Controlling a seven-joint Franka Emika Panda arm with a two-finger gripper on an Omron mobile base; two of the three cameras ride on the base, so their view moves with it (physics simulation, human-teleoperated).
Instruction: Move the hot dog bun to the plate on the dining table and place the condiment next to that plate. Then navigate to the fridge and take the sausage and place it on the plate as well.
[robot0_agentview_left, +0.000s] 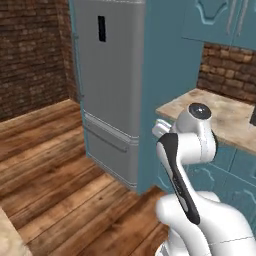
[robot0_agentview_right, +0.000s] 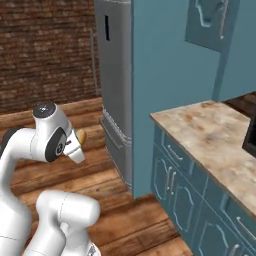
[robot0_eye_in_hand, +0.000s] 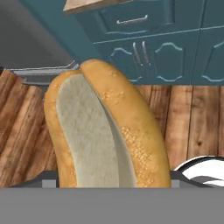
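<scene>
The hot dog bun (robot0_eye_in_hand: 105, 131) is golden-tan with a pale split side. It stands upright close to the hand camera, above wooden floor. My gripper (robot0_agentview_right: 78, 142) is shut on it, and the bun hides the fingertips. In the right base view a tan end of the bun (robot0_agentview_right: 80, 135) pokes out past the folded white arm. The fridge (robot0_agentview_left: 107, 90) is tall, grey steel, with its doors closed, and stands ahead of the base; the fridge (robot0_agentview_right: 116, 75) also shows from the right side. The plate, the condiment, the sausage and the dining table are out of view.
A teal cabinet wall (robot0_agentview_left: 160, 75) stands beside the fridge. A beige stone wall counter (robot0_agentview_right: 210, 132) on teal cupboards (robot0_eye_in_hand: 144, 52) runs to the right. Brick wall (robot0_agentview_left: 30, 50) lies behind, with wooden floor (robot0_agentview_left: 55, 165) in front. A beige stone corner (robot0_agentview_left: 7, 237) shows at lower left.
</scene>
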